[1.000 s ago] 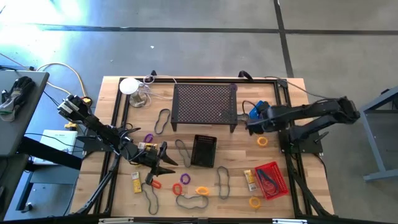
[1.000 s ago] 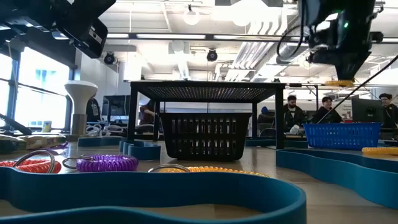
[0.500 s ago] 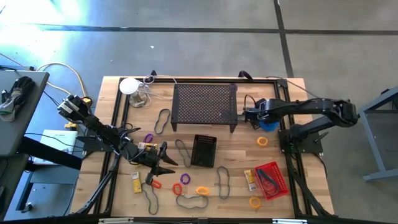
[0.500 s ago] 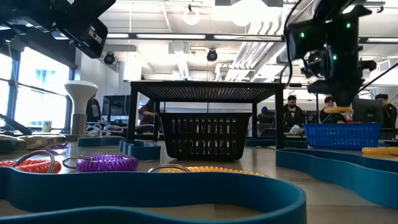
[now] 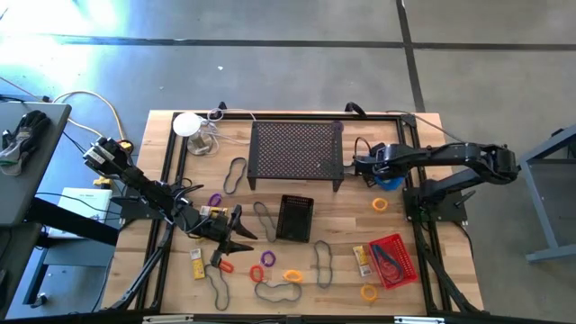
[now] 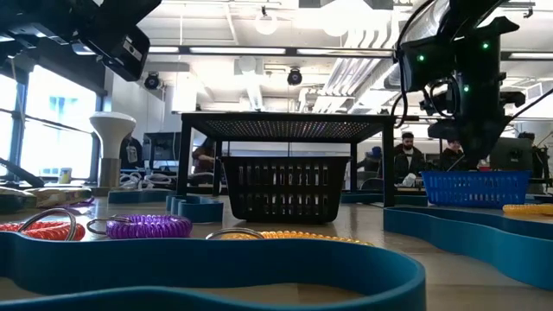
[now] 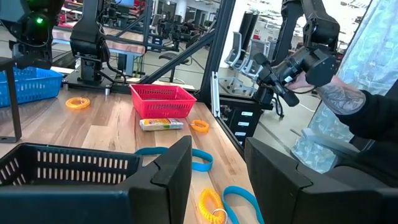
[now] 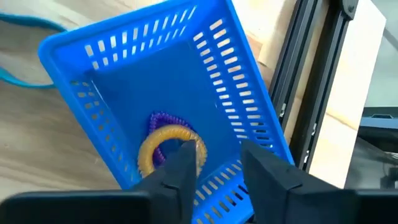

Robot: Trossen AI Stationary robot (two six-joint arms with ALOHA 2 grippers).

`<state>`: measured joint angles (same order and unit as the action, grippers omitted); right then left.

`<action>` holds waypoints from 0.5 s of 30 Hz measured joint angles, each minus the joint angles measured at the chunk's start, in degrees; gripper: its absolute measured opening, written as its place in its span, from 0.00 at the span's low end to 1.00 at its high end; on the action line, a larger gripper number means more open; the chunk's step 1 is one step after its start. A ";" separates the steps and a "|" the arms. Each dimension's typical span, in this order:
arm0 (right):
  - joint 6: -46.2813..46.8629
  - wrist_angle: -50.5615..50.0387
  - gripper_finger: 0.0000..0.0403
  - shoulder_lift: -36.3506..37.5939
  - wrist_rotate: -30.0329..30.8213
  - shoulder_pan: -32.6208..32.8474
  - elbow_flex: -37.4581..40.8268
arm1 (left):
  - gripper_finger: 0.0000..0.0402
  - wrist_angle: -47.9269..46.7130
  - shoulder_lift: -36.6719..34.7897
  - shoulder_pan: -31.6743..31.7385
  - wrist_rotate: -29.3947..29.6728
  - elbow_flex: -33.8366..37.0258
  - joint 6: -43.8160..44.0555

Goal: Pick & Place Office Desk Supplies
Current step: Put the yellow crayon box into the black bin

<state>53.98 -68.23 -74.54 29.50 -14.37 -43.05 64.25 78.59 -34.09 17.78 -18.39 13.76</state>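
Observation:
My right gripper (image 5: 370, 166) hangs open over the blue basket (image 8: 168, 93), fingers pointing down into it. A yellow ring (image 8: 166, 147) lies on the basket floor on top of a purple ring (image 8: 163, 119), right beside one fingertip. Whether that fingertip touches the ring, I cannot tell. My left gripper (image 5: 236, 230) hovers open beside the black basket (image 5: 295, 218), touching nothing. Loose on the table are yellow packets (image 5: 196, 264), coloured rings (image 5: 256, 273) and rubber-band loops (image 5: 322, 263).
The black perforated stand (image 5: 295, 151) is at the far middle of the table. The red basket (image 5: 391, 259) sits near the right edge, with a packet (image 5: 362, 259) beside it. A white lamp-like object (image 5: 189, 126) stands far left. A person's tattooed arm (image 7: 339, 99) shows beyond the table.
My right gripper has come down over the blue basket and shifted a little toward the far edge. The yellow ring that hung from its fingers a second ago has been let go and now lies inside the basket.

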 joint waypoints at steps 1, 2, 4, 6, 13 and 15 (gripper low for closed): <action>-0.03 0.08 0.32 0.00 0.91 0.00 0.00 | 0.36 0.00 0.02 0.00 0.00 0.00 0.00; -0.10 0.11 0.33 0.00 2.09 0.00 -0.02 | 0.36 0.00 0.02 0.00 0.00 0.00 0.00; -0.24 0.00 0.35 0.00 4.28 0.11 -0.02 | 0.36 0.00 0.01 -0.01 -0.04 0.00 0.04; -0.42 -0.13 0.36 0.06 5.25 0.50 -0.04 | 0.36 -0.01 0.01 -0.16 -1.04 0.00 0.67; -1.55 -0.68 0.31 2.55 6.59 4.50 -1.27 | 0.36 -0.18 0.00 -0.21 -2.19 0.00 -0.20; -1.55 -0.78 0.30 3.59 6.70 6.46 -2.37 | 0.36 -0.50 0.02 -0.13 -2.19 0.00 -0.93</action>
<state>52.42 -69.01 -70.96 36.20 -7.91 -45.41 63.74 78.61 -34.22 15.59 -18.40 12.83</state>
